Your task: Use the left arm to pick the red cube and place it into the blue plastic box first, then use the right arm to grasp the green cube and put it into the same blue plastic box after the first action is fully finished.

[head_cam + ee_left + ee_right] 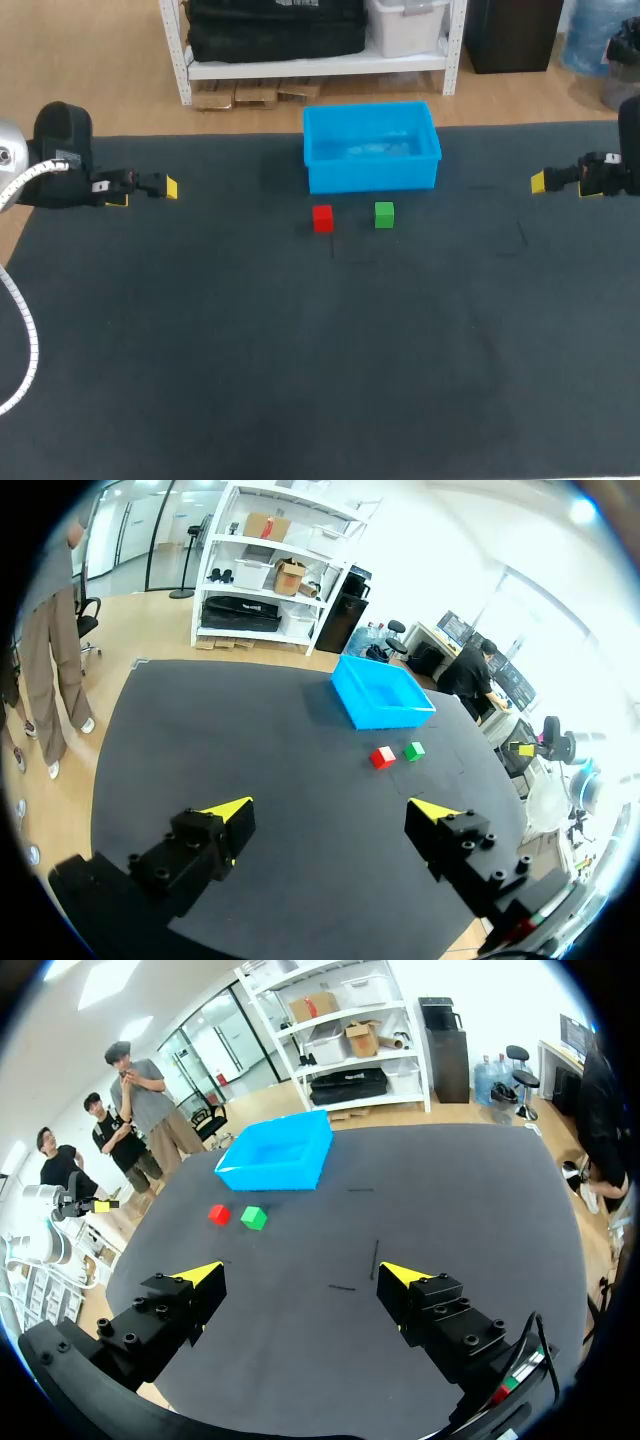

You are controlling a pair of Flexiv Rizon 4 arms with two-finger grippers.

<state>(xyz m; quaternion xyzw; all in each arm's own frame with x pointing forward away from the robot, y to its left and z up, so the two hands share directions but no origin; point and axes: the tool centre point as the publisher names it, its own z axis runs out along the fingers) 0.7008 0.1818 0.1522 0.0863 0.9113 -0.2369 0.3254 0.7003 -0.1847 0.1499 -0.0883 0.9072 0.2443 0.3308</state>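
The red cube [322,217] rests on the dark table just in front of the blue plastic box [371,147], and the green cube [384,214] sits right beside it. My left gripper [145,190] hovers open and empty over the table's left edge, far from both cubes. At the right edge my right gripper [540,181] is open too, holding nothing. From the left wrist, the red cube [382,757], green cube [414,750] and box [381,691] lie well ahead of the gripper [334,815]. The right wrist view shows the gripper [302,1275], red cube [219,1214], green cube [254,1217] and box [278,1152].
The blue box looks empty inside. The dark table mat [300,350] stretches wide in front of the cubes, with a few short tape marks [375,1258] on it.
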